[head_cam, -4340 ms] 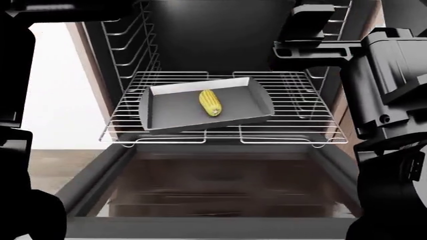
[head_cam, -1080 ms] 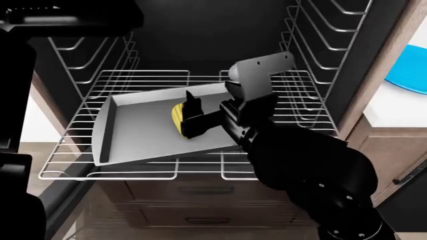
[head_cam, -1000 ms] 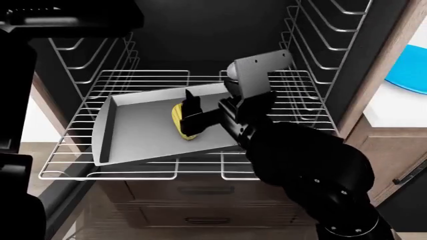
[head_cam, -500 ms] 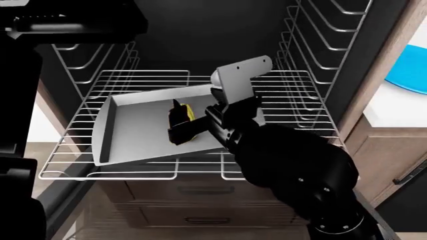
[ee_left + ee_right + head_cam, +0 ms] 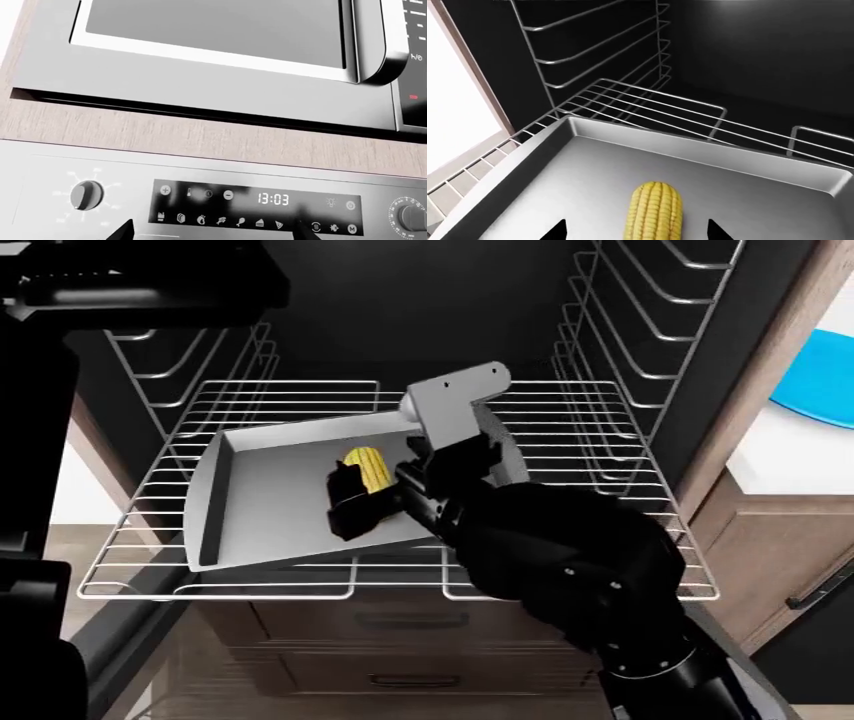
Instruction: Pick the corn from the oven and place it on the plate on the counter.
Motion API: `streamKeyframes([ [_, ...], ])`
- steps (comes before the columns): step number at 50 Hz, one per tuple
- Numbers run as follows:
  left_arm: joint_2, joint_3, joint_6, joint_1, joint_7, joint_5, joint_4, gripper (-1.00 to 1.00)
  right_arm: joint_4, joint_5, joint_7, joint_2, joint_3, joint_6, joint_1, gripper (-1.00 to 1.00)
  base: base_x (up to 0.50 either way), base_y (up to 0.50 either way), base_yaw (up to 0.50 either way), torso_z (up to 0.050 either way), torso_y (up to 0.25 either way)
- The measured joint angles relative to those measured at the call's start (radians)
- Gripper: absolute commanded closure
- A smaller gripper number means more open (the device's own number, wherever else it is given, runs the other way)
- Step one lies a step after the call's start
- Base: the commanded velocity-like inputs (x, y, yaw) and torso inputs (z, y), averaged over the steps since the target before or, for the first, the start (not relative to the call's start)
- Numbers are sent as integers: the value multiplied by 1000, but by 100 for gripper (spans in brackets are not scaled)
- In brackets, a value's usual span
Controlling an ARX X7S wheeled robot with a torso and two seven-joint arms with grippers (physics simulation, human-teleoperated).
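Note:
The corn point(image 5: 368, 469), a short yellow cob, lies on the grey metal tray point(image 5: 267, 500) on the oven's wire rack point(image 5: 587, 440). My right gripper point(image 5: 355, 498) is open inside the oven, low over the tray at the corn's near end. In the right wrist view the corn point(image 5: 654, 212) lies between the two spread dark fingertips point(image 5: 557, 231) of the right gripper point(image 5: 635, 233), which do not touch it. The blue plate point(image 5: 819, 380) sits on the white counter point(image 5: 787, 462) at the right. My left gripper point(image 5: 213, 235) is open and empty, held up facing the oven's control panel.
Side rack guides point(image 5: 627, 330) line both black oven walls. The left arm point(image 5: 134, 280) fills the head view's upper left. A microwave point(image 5: 220, 45) sits above the panel with its display point(image 5: 273, 199) and knob point(image 5: 85, 194). Wooden drawers point(image 5: 400, 650) lie below the rack.
My right gripper has moved left and lower over the tray, and its wrist has turned. The corn now shows more in the head view. It has stayed on the tray.

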Motion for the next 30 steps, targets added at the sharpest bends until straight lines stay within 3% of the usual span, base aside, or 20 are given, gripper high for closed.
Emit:
streamKeyframes([
  [30,-13,12,24,2,-18,-16,8,-100,81,-14,-23,6,-38,-42,-23,-100,0,0,0,0,0],
])
